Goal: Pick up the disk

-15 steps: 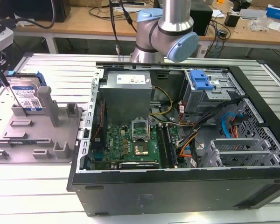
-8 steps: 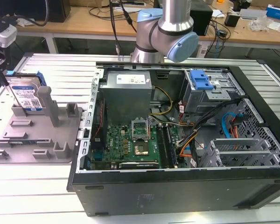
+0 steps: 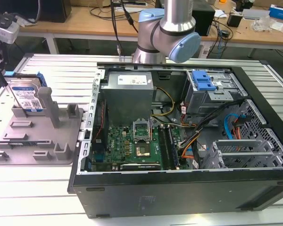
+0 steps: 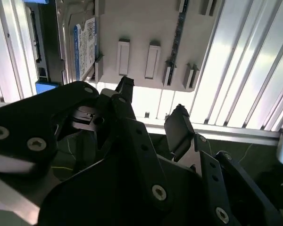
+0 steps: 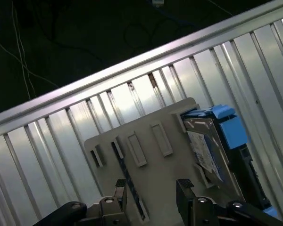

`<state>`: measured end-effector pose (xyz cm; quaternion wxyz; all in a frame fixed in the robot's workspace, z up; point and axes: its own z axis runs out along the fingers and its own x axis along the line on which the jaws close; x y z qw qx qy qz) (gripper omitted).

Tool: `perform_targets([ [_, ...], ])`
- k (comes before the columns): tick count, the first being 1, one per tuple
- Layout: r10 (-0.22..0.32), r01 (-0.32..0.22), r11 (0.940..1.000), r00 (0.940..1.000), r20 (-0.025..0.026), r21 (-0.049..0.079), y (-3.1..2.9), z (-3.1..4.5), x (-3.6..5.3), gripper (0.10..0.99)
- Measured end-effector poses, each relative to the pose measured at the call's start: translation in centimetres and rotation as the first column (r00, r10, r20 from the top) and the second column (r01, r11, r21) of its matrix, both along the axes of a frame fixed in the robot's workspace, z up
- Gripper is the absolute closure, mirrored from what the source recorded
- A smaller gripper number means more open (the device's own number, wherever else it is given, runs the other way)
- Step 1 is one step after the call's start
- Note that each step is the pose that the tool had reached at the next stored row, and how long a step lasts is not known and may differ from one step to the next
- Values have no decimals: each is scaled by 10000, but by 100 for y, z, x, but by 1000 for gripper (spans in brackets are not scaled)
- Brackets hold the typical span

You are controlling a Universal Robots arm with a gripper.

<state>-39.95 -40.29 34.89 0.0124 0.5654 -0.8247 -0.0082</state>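
1. Silver casing, white-and-blue label, blue side rails: the disk [image 3: 24, 96], upright on its edge at the far end of the grey fixture [image 3: 42, 136], toward the exterior view's left.
2. Seated in a slot there, label face outward, flanked by a grey post; touched by nothing but the fixture. Seen at a slant, label showing, in both wrist views [image 4: 87, 44] [image 5: 205, 146].
3. Around it, the fixture's plate [image 5: 148, 165] with its other slots bare but for one holding a thin dark memory stick, flat on the ribbed aluminium desk [image 3: 37, 188].
4. End effector [image 4: 151, 101] spread wide, black fingers [image 4: 179, 120] well parted and pinching nothing; in the first wrist view [image 5: 152, 188] set over the middle of the plate, with the disk off to one side and clear of both fingertips.
5. Just beside the fixture, on the exterior view's right, an open computer case [image 3: 179, 193] with board, cables and blue-latched cage exposed; behind it the arm [image 3: 167, 28].
6. Progress, as a judgement: early. Nothing gripped, nothing raised, no contact made. At most a rough line-up toward the fixture counts as done; the closing-in, the grip and the lift all left.
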Motion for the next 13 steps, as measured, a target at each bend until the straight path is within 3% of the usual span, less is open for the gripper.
perform_targets([
  [4,865,-865,9963,9963,0,-1,0,-2,0,545],
  [8,2057,-2057,9786,9786,-1,-2,0,-5,0,545],
  [13,2183,-2184,9759,9759,-7,-31,1,-6,0,545],
])
